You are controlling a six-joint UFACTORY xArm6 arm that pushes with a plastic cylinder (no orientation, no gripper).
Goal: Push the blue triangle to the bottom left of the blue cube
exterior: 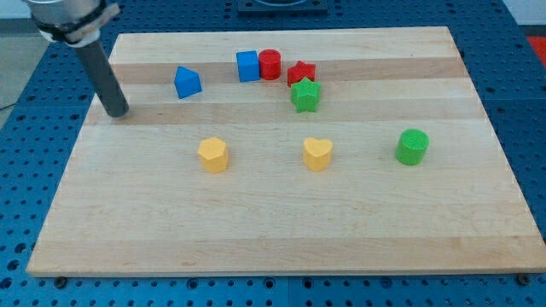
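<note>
Camera view shows my tip (119,112) resting on the tabletop (281,222) near the view's left edge, well apart from every block. There is no claw here (only a rod), so nothing opens or shuts. The blue triangle (187,82) sits left of the blue cube (247,66), with a gap between. I think the push has not started. Next, my tip should go above the triangle and nudge it down and a little right.
</note>
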